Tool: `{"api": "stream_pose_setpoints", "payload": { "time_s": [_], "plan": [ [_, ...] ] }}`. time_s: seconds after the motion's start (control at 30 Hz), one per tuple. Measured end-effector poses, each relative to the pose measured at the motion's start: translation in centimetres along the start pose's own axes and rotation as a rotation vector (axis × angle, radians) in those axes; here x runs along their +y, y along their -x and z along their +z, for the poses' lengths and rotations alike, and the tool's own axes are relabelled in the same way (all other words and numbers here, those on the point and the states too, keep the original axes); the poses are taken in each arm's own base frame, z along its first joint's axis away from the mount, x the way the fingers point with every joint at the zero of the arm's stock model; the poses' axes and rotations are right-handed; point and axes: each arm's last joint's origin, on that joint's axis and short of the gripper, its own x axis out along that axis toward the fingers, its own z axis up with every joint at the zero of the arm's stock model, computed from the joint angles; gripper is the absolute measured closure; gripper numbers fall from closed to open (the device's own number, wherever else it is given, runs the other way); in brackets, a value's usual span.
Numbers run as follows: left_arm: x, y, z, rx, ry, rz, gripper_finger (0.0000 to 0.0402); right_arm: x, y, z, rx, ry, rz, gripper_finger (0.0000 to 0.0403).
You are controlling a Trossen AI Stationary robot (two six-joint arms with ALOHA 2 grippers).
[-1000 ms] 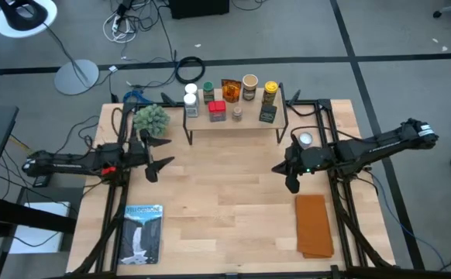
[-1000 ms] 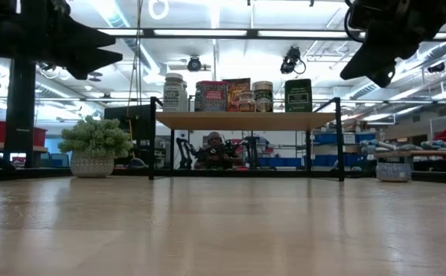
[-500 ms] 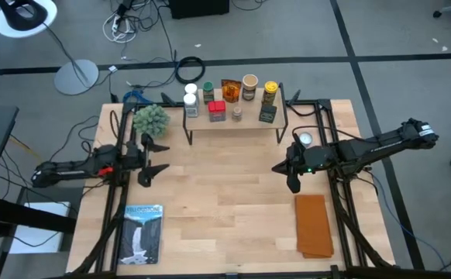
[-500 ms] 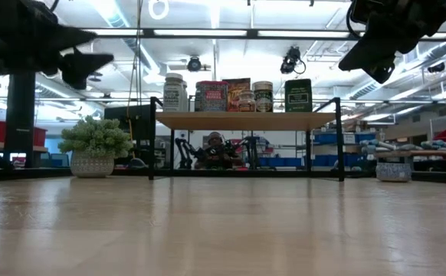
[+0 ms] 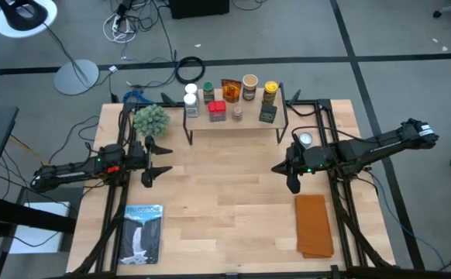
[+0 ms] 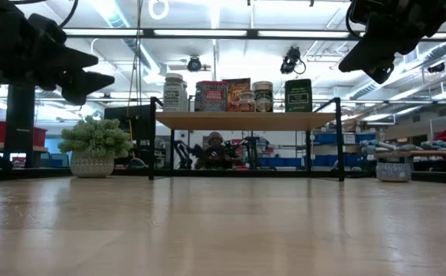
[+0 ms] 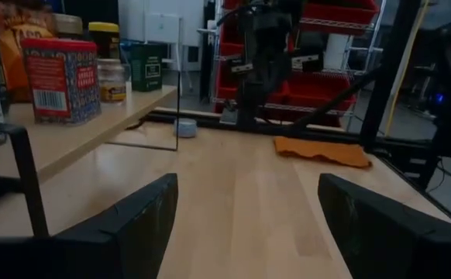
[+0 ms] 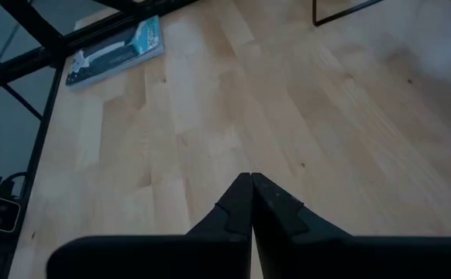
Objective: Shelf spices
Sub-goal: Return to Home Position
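nine or so small spice jars and tins (image 5: 217, 111) are seen lined up on the low light-wood shelf with thin black legs (image 5: 249, 125), ahead of both grippers. the left gripper (image 5: 160, 162), fingers apart and empty, has been drawn slightly back from the shelf. the right gripper (image 5: 292, 184), fingers pressed together, is kept unmoved. shelving is judged finished, with only the retreat left.

The desk (image 5: 225, 194) was pale, grained wood; the cloth (image 5: 313, 225) rust-orange; the plant (image 5: 150, 118) fuzzy green; one tin (image 5: 217, 107) red.
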Motion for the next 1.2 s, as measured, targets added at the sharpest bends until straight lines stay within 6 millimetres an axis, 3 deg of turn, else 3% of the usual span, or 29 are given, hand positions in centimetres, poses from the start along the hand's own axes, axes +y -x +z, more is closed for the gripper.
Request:
{"api": "stream_pose_setpoints", "payload": {
  "time_s": [0.53, 1.2],
  "plan": [
    [-0.27, 0.02, 0.48, -0.048, -0.089, -0.074, 0.0085, 0.06, 0.0, 0.12, -0.011, 0.005, 0.007, 0.0397],
    [-0.28, 0.02, 0.62, -0.064, -0.082, -0.071, 0.0085, 0.09, 0.0, 0.2, -0.019, 0.003, 0.012, 0.0398]
  ]
}}
